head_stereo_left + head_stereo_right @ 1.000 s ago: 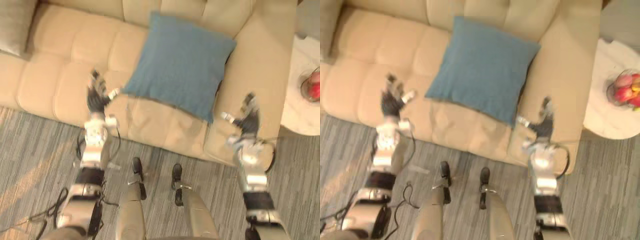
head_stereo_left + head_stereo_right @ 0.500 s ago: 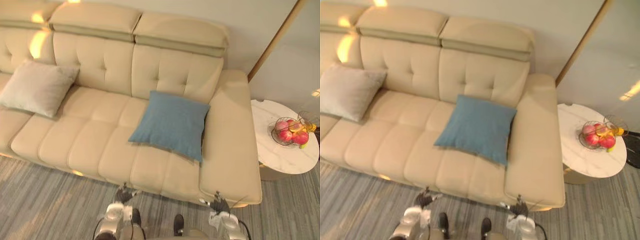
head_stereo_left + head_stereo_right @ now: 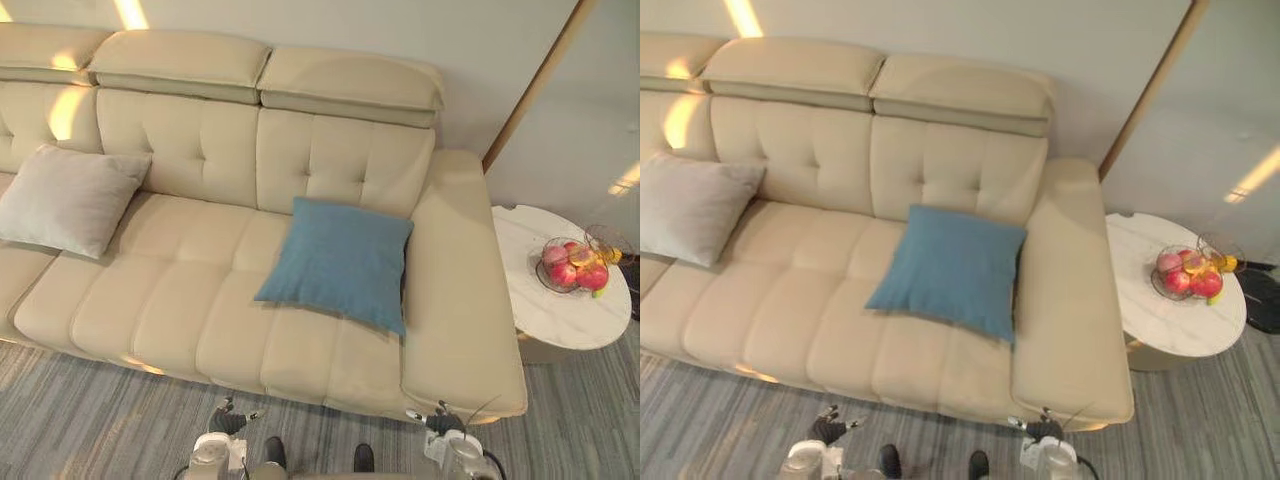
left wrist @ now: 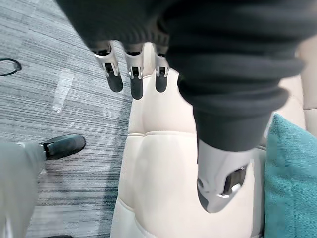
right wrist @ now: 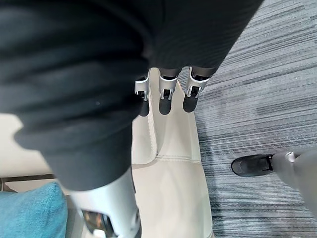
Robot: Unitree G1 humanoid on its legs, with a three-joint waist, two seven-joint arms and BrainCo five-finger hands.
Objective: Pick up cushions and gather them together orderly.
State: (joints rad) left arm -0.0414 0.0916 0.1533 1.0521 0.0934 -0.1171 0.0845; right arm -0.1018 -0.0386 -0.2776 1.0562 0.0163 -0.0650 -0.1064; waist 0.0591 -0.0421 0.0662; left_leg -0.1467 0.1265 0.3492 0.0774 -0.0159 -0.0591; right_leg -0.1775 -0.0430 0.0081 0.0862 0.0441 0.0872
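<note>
Retreat to the front edge of the sofa (image 3: 180,310) leaves left hand (image 3: 228,419) and right hand (image 3: 440,420) straight-fingered and empty, blue cushion (image 3: 340,262) and grey cushion (image 3: 65,200) ungathered on its seat.

Sofa (image 3: 200,300) runs off the left edge, and the grey cushion (image 3: 65,200) loses its left corner there. Left hand (image 3: 228,420) and right hand (image 3: 441,420) are tiny at the bottom edge, arms cut off. Blue cushion (image 4: 292,188) is clipped by the frame in both wrist views. Fruit bowl (image 3: 573,265) contents too small, possibly apples.
</note>
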